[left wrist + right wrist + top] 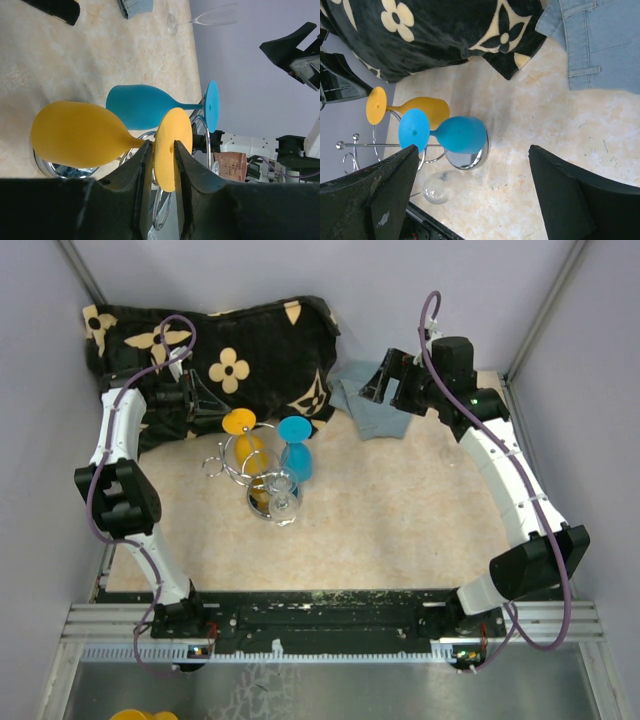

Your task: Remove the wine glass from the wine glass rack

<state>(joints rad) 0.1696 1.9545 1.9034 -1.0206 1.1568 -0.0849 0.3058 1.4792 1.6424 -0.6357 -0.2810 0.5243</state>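
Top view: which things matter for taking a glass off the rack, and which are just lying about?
Job: wine glass rack, yellow glass, blue glass, clear glass, left fingers either side of the yellow foot.
Lying about: black floral cloth, denim garment.

No writing, label, brand or number can be read in any view; the black cloth carries only cream and yellow flower and star shapes, with no letters to make out.
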